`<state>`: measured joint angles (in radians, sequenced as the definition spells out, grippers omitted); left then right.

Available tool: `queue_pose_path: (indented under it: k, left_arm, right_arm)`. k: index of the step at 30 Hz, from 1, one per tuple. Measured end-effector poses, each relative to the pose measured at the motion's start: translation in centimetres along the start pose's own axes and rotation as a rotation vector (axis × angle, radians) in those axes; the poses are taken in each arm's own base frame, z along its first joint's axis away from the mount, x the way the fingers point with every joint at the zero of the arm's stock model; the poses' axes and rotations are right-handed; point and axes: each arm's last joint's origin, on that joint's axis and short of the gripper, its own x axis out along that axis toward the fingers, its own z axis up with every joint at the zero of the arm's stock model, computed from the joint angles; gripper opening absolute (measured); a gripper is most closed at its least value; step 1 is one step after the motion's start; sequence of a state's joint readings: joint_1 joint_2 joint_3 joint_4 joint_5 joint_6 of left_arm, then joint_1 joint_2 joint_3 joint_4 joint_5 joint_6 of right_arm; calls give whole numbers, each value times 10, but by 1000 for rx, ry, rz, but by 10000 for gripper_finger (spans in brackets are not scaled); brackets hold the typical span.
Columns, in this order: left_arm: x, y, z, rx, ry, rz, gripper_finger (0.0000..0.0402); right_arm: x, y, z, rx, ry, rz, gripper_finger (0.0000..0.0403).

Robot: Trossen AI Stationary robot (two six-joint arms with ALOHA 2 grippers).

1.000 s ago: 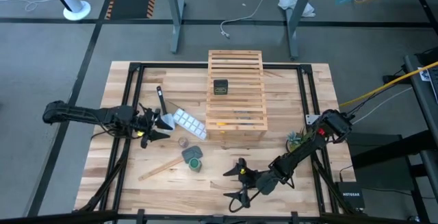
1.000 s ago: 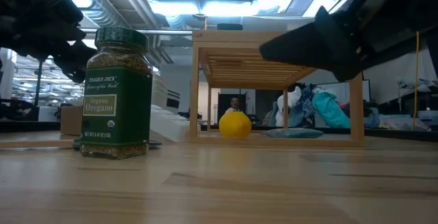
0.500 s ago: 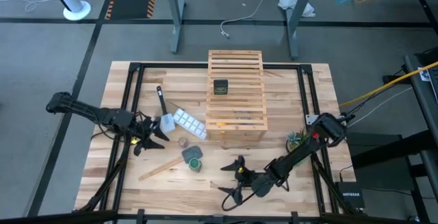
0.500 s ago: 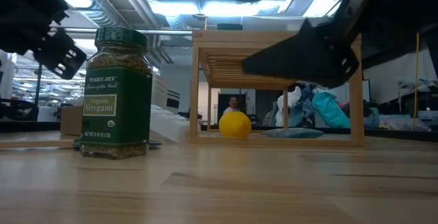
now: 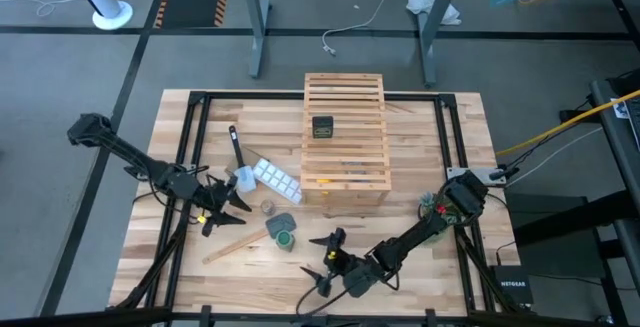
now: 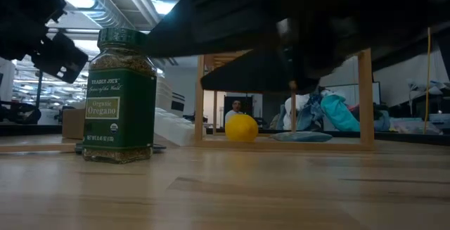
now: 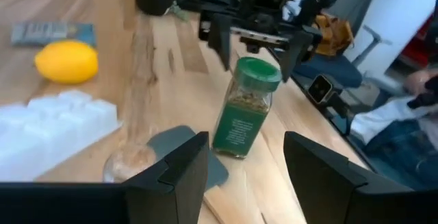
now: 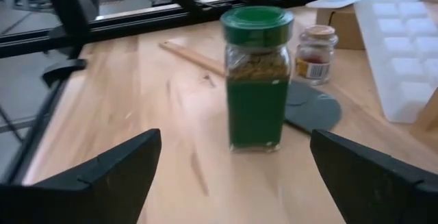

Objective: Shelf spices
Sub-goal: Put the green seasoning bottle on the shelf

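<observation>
The desk [image 5: 450,147] carries everything; the shelf [image 5: 345,137] stands past its centre toward twelve o'clock, slats up, so jars can sit on top. One dark jar [image 5: 322,127] already rests there. The right hand [image 5: 328,263], fingers spread wide, lies low at six o'clock, squared up on the green jar [image 5: 284,235] just beside it (likely the next pick). The left hand [image 5: 222,203], partly spread and empty, waits at nine o'clock. The tiny clear jar [image 5: 268,208] stands by the ice-cube tray [image 5: 274,179], unshelved.
</observation>
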<state>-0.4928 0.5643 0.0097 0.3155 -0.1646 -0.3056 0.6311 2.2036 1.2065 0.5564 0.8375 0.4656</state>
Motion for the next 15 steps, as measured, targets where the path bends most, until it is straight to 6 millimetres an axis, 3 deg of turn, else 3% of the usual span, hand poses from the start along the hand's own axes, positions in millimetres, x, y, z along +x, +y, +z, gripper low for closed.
queue_pose_path:
  k: [15]
  left_arm:
    - [30, -4, -7, 33, 57, 13, 182]
  right_arm:
    - [27, -20, 12, 42, 18, 15, 381]
